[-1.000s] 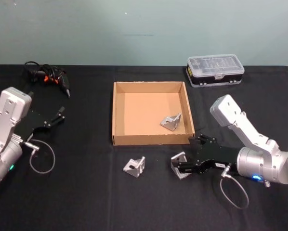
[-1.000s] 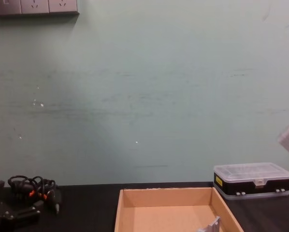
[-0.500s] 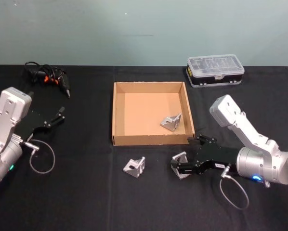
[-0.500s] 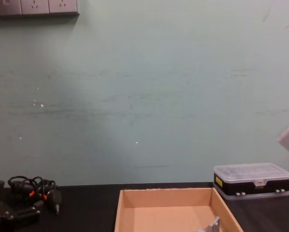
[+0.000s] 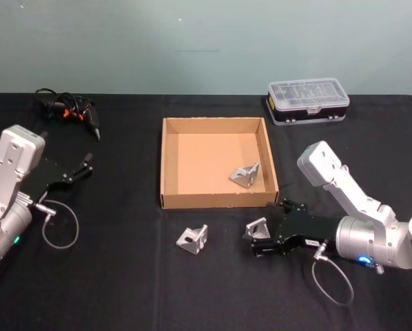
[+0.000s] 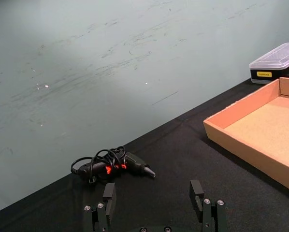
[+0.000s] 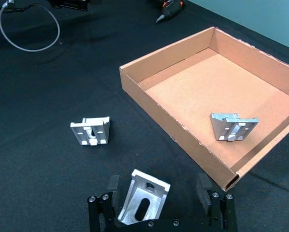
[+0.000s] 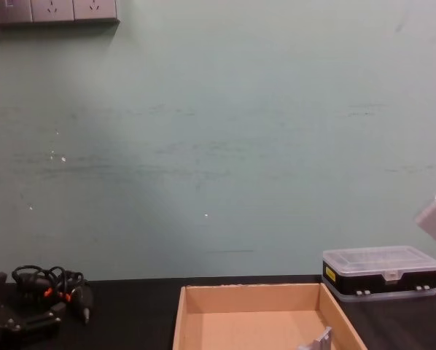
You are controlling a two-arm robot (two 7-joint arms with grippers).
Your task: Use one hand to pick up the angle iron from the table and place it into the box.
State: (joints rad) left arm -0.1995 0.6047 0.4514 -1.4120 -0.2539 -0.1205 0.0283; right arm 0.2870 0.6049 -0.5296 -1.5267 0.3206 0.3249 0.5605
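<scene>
Angle iron [image 7: 143, 199] lies on the table [image 5: 123, 289] just in front of the box [image 5: 213, 201], between the right hand's [image 7: 157, 181] wide-spread fingers [image 7: 202, 187], which reach further around it than a second ago. It is a silvery bracket with a slotted face. The left hand [image 6: 152, 187] sits parked, fingers apart.

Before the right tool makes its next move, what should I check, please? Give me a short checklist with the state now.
1. Angle iron between the right tool's fingers: ok.
2. Tool shut on it: not ok; it is open, with a gap beside one finger.
3. Bare floor in the box: ok.
4. Spare iron apart from the tool: ok.
5. Left tool away from the box: ok.
</scene>
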